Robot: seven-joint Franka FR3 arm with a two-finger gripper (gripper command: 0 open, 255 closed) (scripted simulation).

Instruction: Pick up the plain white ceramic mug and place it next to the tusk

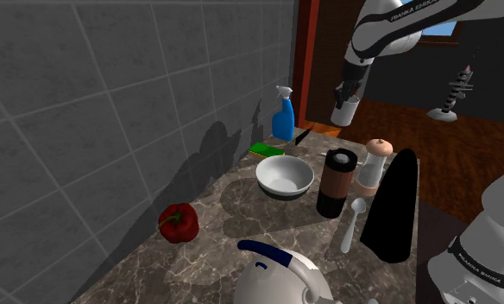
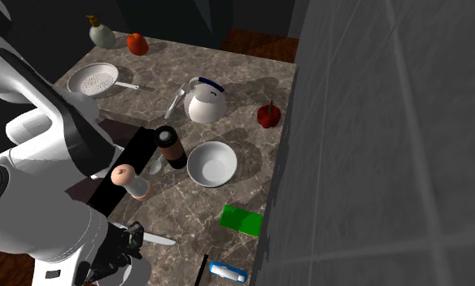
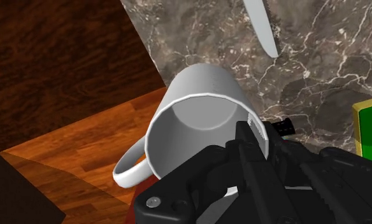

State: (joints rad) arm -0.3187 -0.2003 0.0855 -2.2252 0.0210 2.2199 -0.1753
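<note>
A plain white mug [image 1: 345,110] hangs in the air above the far end of the marble counter [image 1: 233,203], over its edge. My black gripper [image 1: 350,90] is shut on the mug, clasping its rim. In the wrist view the mug [image 3: 194,105] is tilted with its mouth open toward the camera and its handle to one side, and my gripper [image 3: 261,133] pinches the wall. The tusk [image 1: 395,207] is a tall black curved shape standing at the counter's near right edge, well apart from the mug. From the second exterior view the tusk [image 2: 124,165] stands beside the arm.
A blue spray bottle [image 1: 283,114], green sponge [image 1: 265,149] and knife [image 1: 302,136] lie below the mug. Nearer stand a white bowl [image 1: 285,177], dark grinder [image 1: 336,181], light mill [image 1: 375,164], spoon [image 1: 354,223], red pepper [image 1: 179,223] and kettle [image 1: 280,276]. A tiled wall [image 1: 86,112] runs alongside.
</note>
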